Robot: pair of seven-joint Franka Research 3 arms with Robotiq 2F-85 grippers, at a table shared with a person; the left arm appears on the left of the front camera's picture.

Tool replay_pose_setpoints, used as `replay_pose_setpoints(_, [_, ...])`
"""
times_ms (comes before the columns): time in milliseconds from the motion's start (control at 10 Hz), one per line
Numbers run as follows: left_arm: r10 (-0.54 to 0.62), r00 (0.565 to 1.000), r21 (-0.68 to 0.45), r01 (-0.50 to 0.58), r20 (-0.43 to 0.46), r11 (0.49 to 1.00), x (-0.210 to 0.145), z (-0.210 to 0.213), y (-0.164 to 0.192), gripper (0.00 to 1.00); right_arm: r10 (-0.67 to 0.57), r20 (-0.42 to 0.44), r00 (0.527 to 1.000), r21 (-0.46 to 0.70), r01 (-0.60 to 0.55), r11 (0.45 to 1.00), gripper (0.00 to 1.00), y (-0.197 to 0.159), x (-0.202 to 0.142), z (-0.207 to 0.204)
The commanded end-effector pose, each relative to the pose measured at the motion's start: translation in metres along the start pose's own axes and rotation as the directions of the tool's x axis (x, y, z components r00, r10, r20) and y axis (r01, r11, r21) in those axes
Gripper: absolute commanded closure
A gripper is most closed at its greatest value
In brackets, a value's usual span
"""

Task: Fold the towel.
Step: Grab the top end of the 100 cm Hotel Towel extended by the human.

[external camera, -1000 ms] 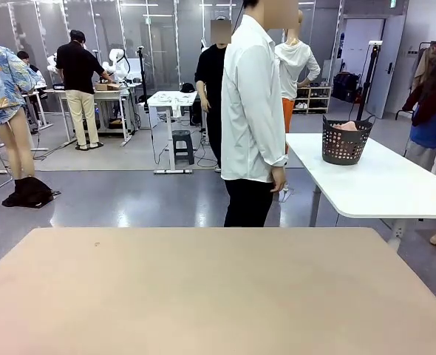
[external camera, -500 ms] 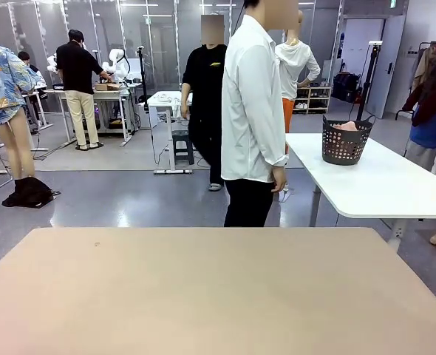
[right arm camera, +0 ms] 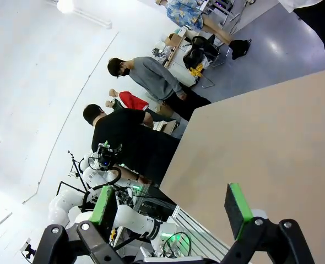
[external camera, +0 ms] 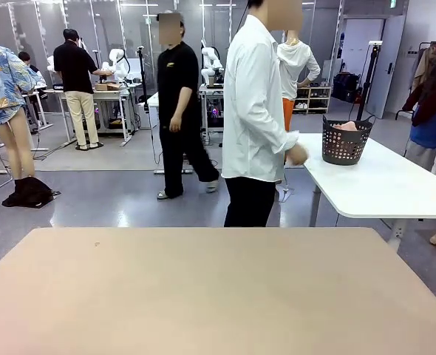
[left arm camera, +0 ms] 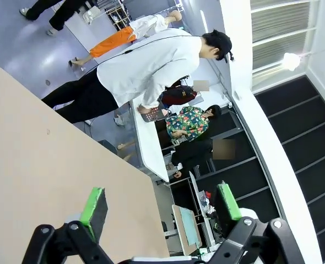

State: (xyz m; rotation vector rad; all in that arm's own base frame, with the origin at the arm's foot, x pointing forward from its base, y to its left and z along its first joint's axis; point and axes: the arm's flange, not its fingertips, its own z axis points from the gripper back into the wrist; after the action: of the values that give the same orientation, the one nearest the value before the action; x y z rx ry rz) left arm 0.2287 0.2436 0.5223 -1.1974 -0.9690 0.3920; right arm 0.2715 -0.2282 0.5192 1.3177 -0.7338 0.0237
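Left hand [left arm camera: 160, 203] is wide apart, green pads [left arm camera: 94, 204] spread with nothing between them, hovering above the tan bench [external camera: 203, 296]. Right hand [right arm camera: 171, 208], same story: fingers well apart, gripping nothing, looking down along that same tan top.

And the towel [external camera: 346, 126]? It's over there, a pink bundle poking above the rim of the dark basket [external camera: 343, 150]. The basket stands on the white bench [external camera: 384, 185] off to the right, well apart from both robot hands.

A person [external camera: 253, 103] in a white shirt and dark trousers stands at the far side of the tan bench, turned toward that basket. The person's hand [external camera: 298, 154] is out in front, blurred, near the basket but short of it. In the left wrist view the person stands upright beside the white bench.
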Motion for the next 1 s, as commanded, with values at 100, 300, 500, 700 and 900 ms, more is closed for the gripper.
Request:
replay_pose_setpoints(100, [-0.012, 1.000, -0.008, 0.012, -0.010, 1.000, 0.0003, -0.0010, 0.0007, 0.00, 0.010, -0.003, 1.000, 0.008, -0.010, 1.000, 0.00, 0.0009, 0.0014, -0.0001])
replay_pose_setpoints(300, [-0.012, 1.000, -0.008, 0.012, -0.010, 1.000, 0.0003, -0.0010, 0.0007, 0.00, 0.010, -0.003, 1.000, 0.008, -0.010, 1.000, 0.00, 0.0009, 0.0014, -0.0001])
replay_pose_setpoints(500, [-0.012, 1.000, -0.008, 0.012, -0.010, 1.000, 0.0003, -0.0010, 0.0007, 0.00, 0.010, -0.003, 1.000, 0.008, -0.010, 1.000, 0.00, 0.0009, 0.0014, -0.0001])
replay_pose_setpoints(700, [-0.012, 1.000, -0.008, 0.012, -0.010, 1.000, 0.0003, -0.0010, 0.0007, 0.00, 0.010, -0.003, 1.000, 0.008, -0.010, 1.000, 0.00, 0.0009, 0.0014, -0.0001])
replay_pose_setpoints(900, [-0.012, 1.000, -0.008, 0.012, -0.010, 1.000, 0.0003, -0.0010, 0.0007, 0.00, 0.010, -0.003, 1.000, 0.008, -0.010, 1.000, 0.00, 0.0009, 0.0014, -0.0001])
